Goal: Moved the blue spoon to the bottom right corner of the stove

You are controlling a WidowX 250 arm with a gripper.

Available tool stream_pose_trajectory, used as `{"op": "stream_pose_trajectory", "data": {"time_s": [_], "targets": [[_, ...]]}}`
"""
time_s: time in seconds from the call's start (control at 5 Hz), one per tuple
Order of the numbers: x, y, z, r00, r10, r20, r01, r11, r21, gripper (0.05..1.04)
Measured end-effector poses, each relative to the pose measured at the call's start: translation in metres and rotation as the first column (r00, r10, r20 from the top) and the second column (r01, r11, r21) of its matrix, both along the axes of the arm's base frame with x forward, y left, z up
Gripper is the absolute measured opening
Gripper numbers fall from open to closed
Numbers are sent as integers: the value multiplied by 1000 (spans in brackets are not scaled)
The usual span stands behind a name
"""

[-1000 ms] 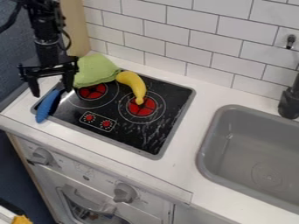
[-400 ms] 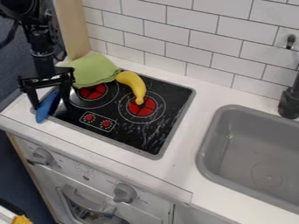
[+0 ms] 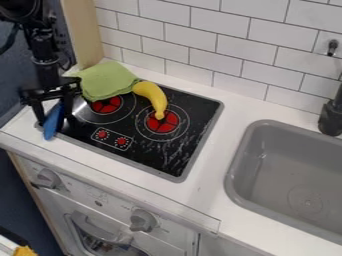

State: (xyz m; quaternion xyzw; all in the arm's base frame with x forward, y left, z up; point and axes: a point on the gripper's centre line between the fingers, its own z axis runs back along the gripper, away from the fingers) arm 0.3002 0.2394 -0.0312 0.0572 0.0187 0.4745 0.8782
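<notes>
Tool (image 3: 53,124) around slim blue spoon (image 3: 51,122)

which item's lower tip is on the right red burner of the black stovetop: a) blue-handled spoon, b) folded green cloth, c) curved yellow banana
c, the curved yellow banana slants down so its tip overlaps the right red burner.

Here's the yellow banana (image 3: 153,96), curving down toward the front, with a rumpled green cloth (image 3: 103,81) right up by its upper end, on the left. Over to the banana's right, well apart, there's the gray sink (image 3: 235,167), a black faucet (image 3: 330,117) at its far side. Behind the banana, white wall tiles (image 3: 220,30), and a pale wooden panel (image 3: 82,32) standing back left of it.
</notes>
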Motion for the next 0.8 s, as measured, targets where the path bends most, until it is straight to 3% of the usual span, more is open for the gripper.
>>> {"op": "stream_pose_trajectory", "data": {"time_s": [0.2, 0.4, 0.6, 0.8], "targets": [[0, -2, 0, 1000, 10, 4, -10, 1000, -11, 463], [-11, -5, 2, 995, 100, 23, -99, 995, -29, 360], [-20, -9, 10, 976, 210, 51, -210, 978, 1, 193], [-26, -14, 27, 944, 309, 116, -314, 949, 26, 98]]}}
